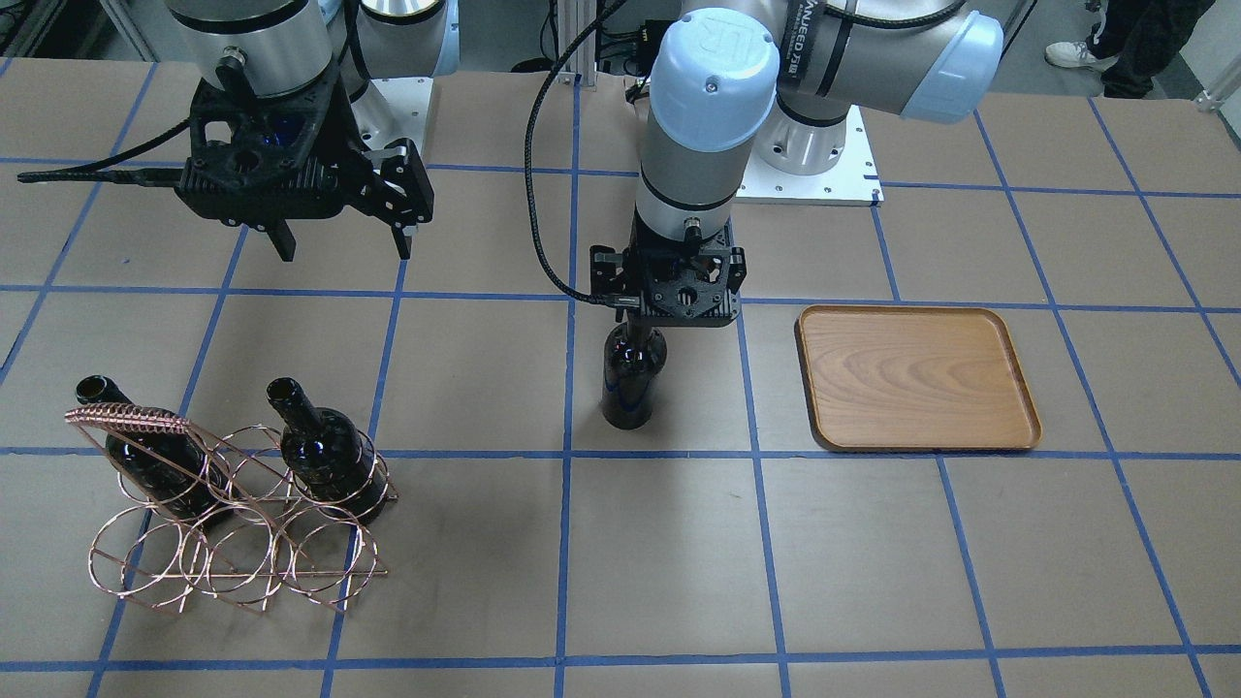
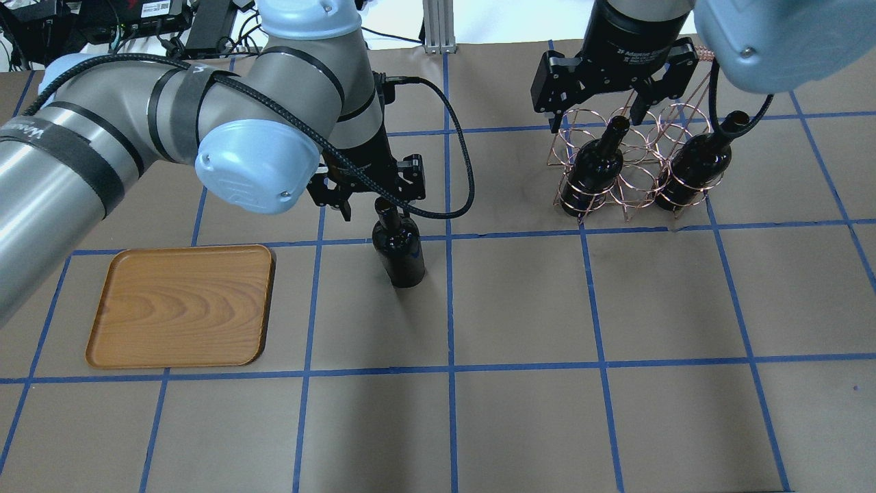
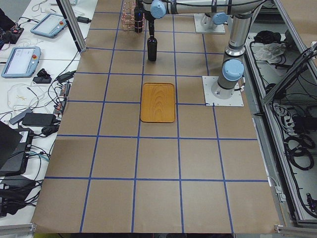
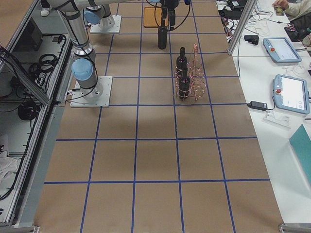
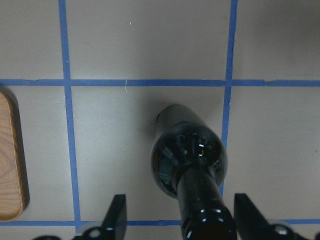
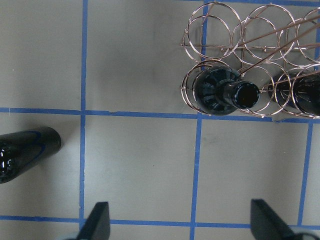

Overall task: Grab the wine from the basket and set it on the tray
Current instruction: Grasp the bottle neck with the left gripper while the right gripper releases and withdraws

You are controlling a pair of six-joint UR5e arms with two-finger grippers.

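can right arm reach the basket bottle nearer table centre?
Likely yes. Right gripper is open, hanging beside the basket; that bottle has its neck clear above the rings.

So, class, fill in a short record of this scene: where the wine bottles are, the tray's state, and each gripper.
Basket: holds two bottles
Third bottle: stands on the table between basket and tray
Tray: empty
Left gripper: open, fingers either side of the third bottle's neck
Right gripper: open, holding nothing, raised above the table
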